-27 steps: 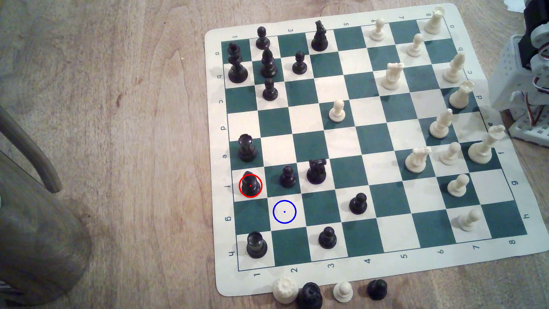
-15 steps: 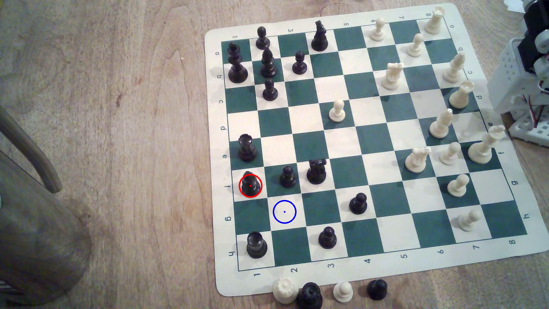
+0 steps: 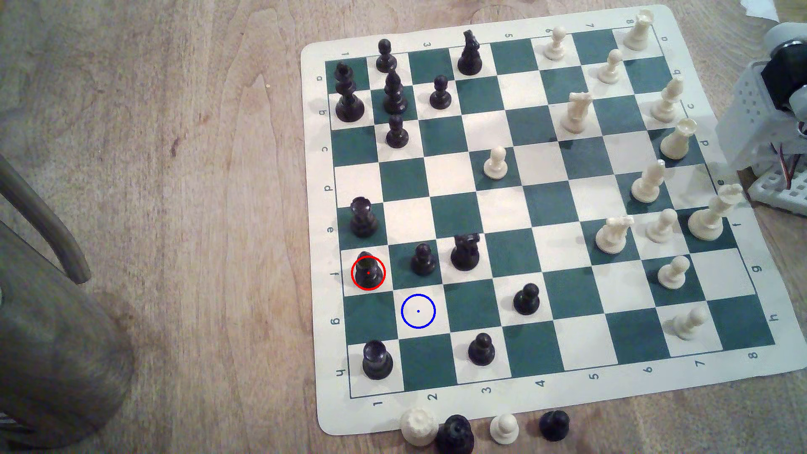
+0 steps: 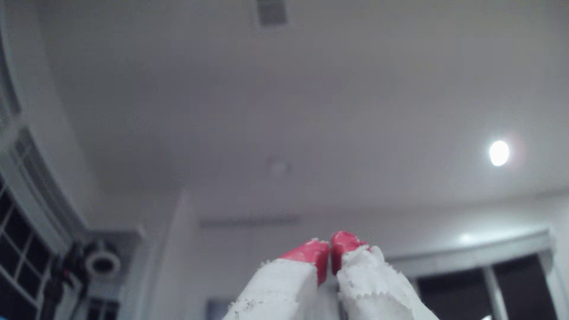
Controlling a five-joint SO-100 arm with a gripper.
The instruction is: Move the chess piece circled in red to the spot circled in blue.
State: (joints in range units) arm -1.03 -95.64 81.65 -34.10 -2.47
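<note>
The chess piece (image 3: 367,269), glossy black with a rounded top, stands inside the red ring on a cream square near the board's left edge in the exterior view. The spot (image 3: 418,311), a cream square with a blue ring and dot, lies one square diagonally toward the front right and is bare. In the wrist view my gripper (image 4: 330,246) points up at the ceiling, its red-tipped white fingers (image 4: 311,252) pressed together with nothing between them. The arm's white base (image 3: 773,100) sits at the exterior view's right edge, far from the piece.
A black pawn (image 3: 422,259) and a black knight (image 3: 465,252) stand just behind the spot. A black rook (image 3: 376,360) sits at the near left corner. Several captured pieces (image 3: 456,430) lie off the board's front edge. A large rounded grey object is at the left.
The arm's upper part at the exterior view's right edge has shifted and turned a little. No piece on the board has moved.
</note>
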